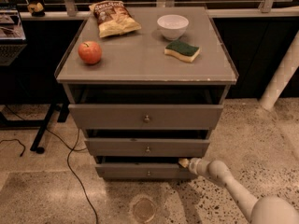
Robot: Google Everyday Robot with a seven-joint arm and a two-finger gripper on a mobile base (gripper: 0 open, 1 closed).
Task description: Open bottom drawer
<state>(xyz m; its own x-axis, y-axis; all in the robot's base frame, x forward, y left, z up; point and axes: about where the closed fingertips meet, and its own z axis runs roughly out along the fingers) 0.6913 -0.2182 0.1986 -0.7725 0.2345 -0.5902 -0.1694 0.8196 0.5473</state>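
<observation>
Trailing across the floor at left is a black cable (pixel 70 157). An apple (pixel 89 52), chip bag (pixel 113 17), bowl (pixel 172 26) and sponge (pixel 182 50) sit on the counter (pixel 140 71). The bottom drawer (pixel 126 171) lies lowest. The gripper (pixel 183 162) is at its upper right corner; whether it holds anything cannot be told.

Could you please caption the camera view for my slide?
Claw at the top corner of the bottom drawer, arm extending from lower right.

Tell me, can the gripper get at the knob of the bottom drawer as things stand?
Probably yes. The gripper sits at the bottom drawer's upper right corner, and nothing blocks the front toward its knob.
</observation>
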